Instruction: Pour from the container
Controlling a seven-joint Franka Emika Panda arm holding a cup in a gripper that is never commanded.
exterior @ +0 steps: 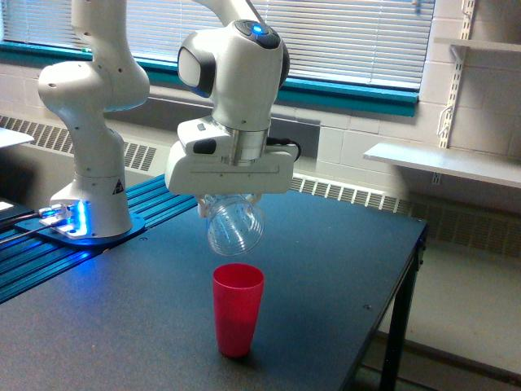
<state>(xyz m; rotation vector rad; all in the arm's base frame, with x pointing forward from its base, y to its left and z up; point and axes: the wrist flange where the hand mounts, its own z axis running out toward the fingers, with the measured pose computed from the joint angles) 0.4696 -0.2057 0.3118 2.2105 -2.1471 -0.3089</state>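
White plastic housing hides most of the gripper (230, 200), whose fingers reach down from under the wide hand block and are clenched on the container (235, 227), a clear plastic cup with rounded sides. How wide the jaws stand cannot be read, since the fingers are mostly lost behind the block and the see-through wall. The container hangs directly below the gripper, tipped over so its mouth points down and toward the camera; nothing shows inside it.

Straight beneath the container, with a clear gap of air between them, a red cup (238, 309) stands upright on the dark table (326, 269). Its contents cannot be seen from this angle.

Above the gripper the arm's wrist (236, 69) rises white with a black joint band and a small blue light on top. At the exterior view's left the robot base (91, 114) stands on a blue-lit mount at the table's edge. Behind are window blinds (342, 37), a teal sill and a wall shelf (444, 163)
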